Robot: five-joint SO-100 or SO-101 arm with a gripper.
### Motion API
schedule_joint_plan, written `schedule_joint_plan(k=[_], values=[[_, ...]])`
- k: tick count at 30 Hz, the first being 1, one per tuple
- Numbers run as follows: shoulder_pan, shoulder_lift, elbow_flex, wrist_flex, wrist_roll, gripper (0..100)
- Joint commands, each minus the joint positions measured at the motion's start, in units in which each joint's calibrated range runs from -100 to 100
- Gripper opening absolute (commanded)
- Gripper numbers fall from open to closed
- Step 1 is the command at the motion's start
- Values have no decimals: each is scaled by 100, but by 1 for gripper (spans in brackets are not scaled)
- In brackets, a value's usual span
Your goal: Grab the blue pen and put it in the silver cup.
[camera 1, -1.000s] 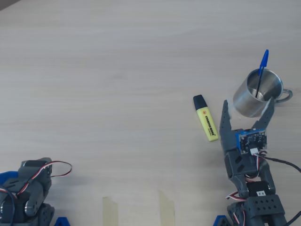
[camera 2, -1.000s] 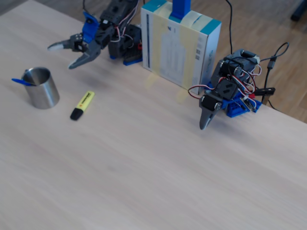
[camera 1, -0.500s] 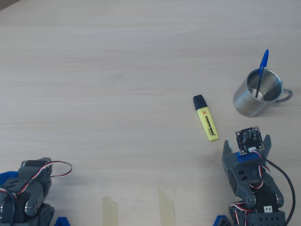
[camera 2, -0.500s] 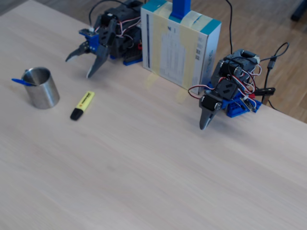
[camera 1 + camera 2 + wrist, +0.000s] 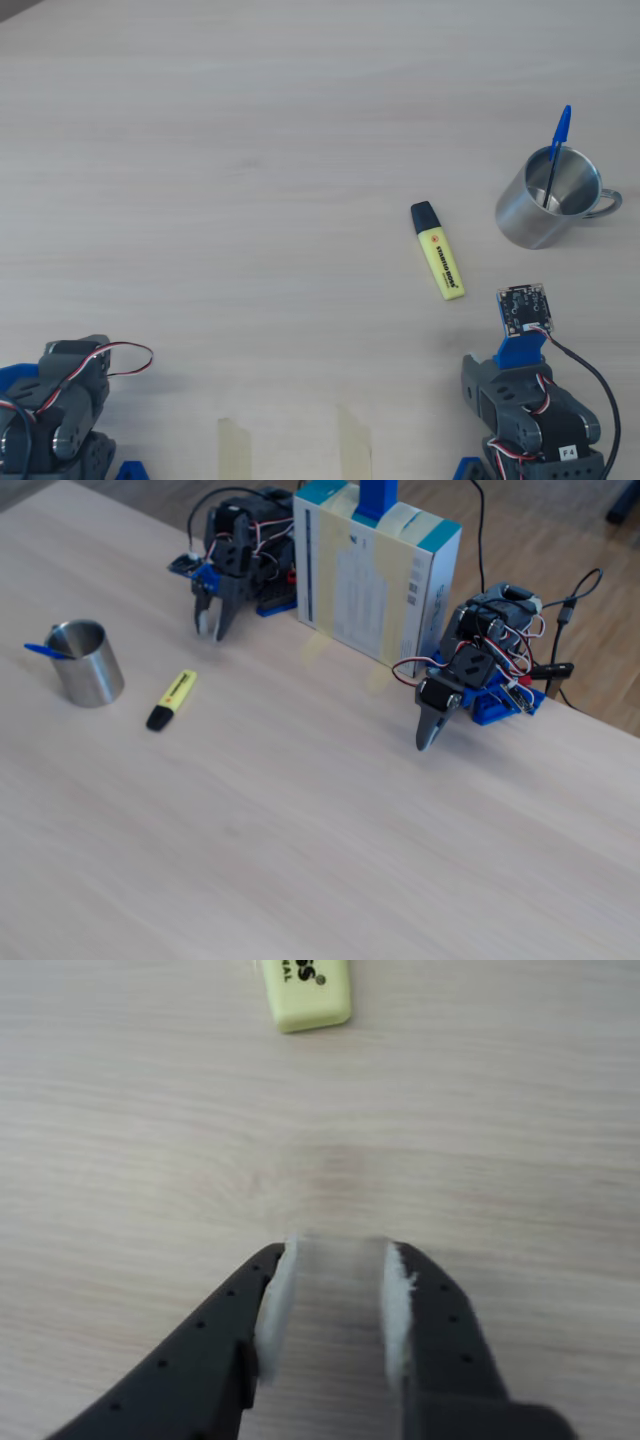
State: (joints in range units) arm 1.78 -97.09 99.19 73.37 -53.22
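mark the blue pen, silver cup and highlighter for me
blue pen (image 5: pixel 562 126), overhead view, on the blue cap sticking out above the cup rim.
silver cup (image 5: pixel 522 215), overhead view, on the outer steel wall.
highlighter (image 5: pixel 441 262), overhead view, on the yellow body.

The light was bright and even in all three views. The tabletop (image 5: pixel 250 150) looked pale, with only soft, faint shadows. The silver cup (image 5: pixel 545 200) had a mild shine on its wall. In the wrist view the end effector (image 5: pixel 337 1310) was blurry at its white fingertips (image 5: pixel 275 1295), and the tabletop just ahead of it looked smeared.
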Motion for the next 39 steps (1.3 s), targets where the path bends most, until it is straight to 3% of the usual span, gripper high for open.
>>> schedule_joint_plan(k=[1, 7, 15, 39], values=[[-3, -50, 54, 175, -35, 4], [363, -25, 54, 175, -30, 3], [-82, -17, 54, 192, -66, 3], [-47, -8, 54, 192, -72, 3]])
